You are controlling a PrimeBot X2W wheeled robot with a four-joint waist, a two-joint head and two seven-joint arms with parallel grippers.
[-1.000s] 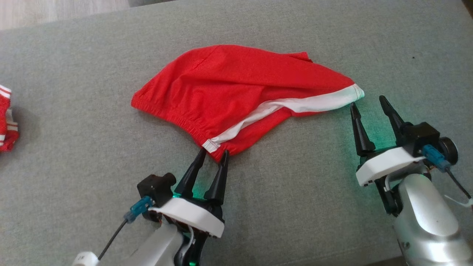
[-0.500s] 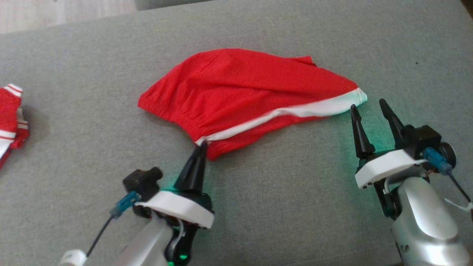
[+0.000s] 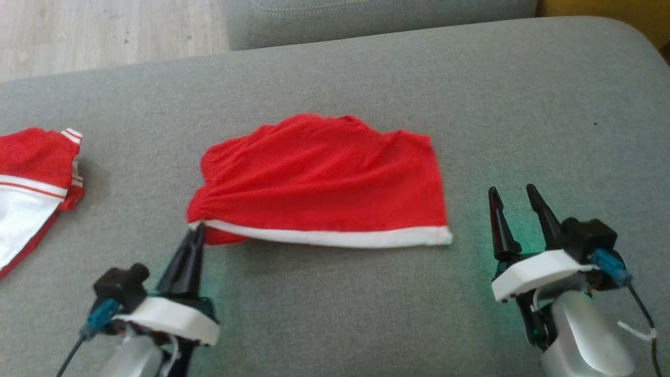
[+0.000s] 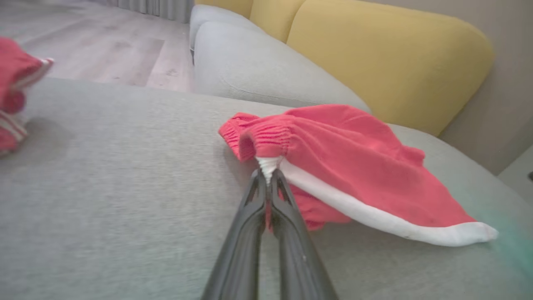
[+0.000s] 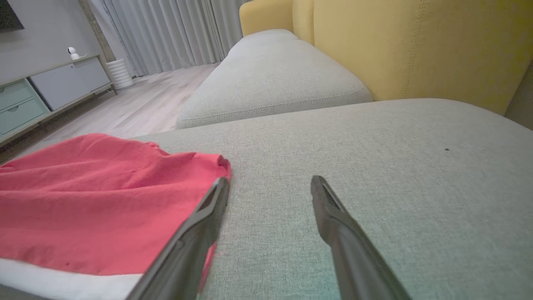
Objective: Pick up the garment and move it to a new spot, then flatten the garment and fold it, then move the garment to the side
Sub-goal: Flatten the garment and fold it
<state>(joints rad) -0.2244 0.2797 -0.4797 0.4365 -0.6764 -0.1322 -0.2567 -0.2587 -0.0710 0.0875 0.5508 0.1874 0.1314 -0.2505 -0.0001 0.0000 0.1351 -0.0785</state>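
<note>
a wide grey sofa seat (image 3: 366, 314) seen from above, with pale wood floor (image 3: 104, 36) beyond it. the garment (image 3: 31, 173), red with white panels and red-and-white striped trim, lies bunched at the far left edge of the seat, cut off by the frame and well apart from both arms; the left wrist view shows it as a blurred red and white heap (image 4: 12, 83) at its left edge.

in the middle of the seat lies a smaller red cloth (image 3: 324, 178) with a gathered elastic edge and a white band (image 3: 340, 237) along its near side. the left gripper (image 3: 196, 233) has its dark fingers pressed together on the left end of that white band (image 4: 268, 166), pinching the cloth's corner.

the right gripper (image 3: 511, 189) sits just right of the cloth, fingers spread wide and holding nothing. in the right wrist view its left finger (image 5: 200, 225) overlaps the cloth's edge (image 5: 83, 200); whether they touch cannot be told.

a yellow backrest (image 4: 387, 54) stands behind the seat.
</note>
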